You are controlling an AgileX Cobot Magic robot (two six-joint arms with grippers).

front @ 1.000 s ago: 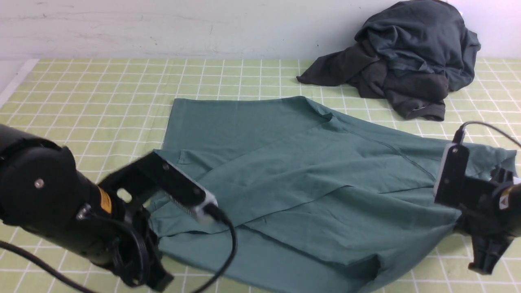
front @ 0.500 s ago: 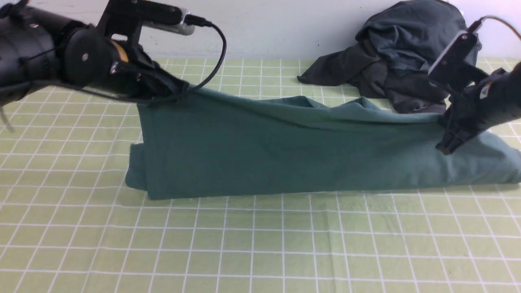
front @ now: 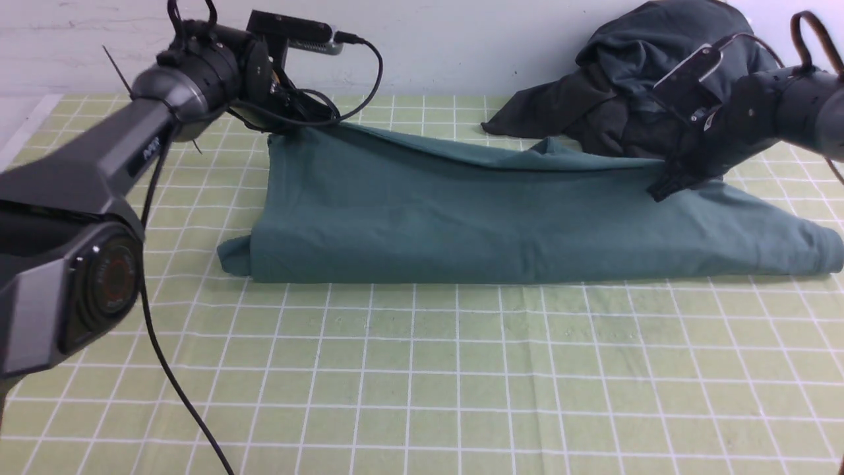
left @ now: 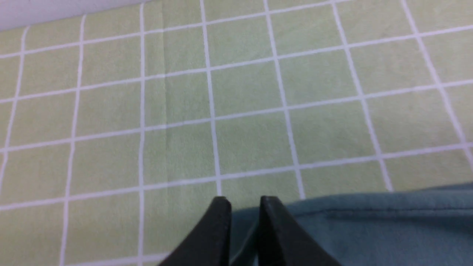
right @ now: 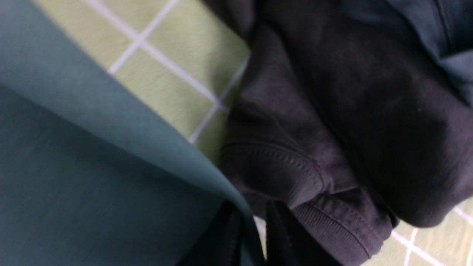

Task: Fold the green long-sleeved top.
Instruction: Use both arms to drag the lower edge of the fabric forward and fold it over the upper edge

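Observation:
The green long-sleeved top [front: 501, 218] lies folded over across the table, its near fold resting on the cloth and its far edge held up. My left gripper [front: 290, 125] is just opening at the far left corner of the top; in the left wrist view the two black fingertips [left: 242, 201] are at the hemmed green edge [left: 369, 221]. My right gripper [front: 663, 188] is just opening at the far right edge of the top; in the right wrist view its fingers [right: 251, 218] are at the green fabric [right: 74, 177].
A heap of dark charcoal-grey garments [front: 659, 86] lies at the back right, right beside my right gripper, and shows in the right wrist view [right: 351, 111]. The table has a light green checked cloth [front: 422, 382]. A white wall stands behind.
Both grippers have carried the near edge of the top up and away toward the wall, folding it over itself. The fold line now lies further back and the held edge is lower.

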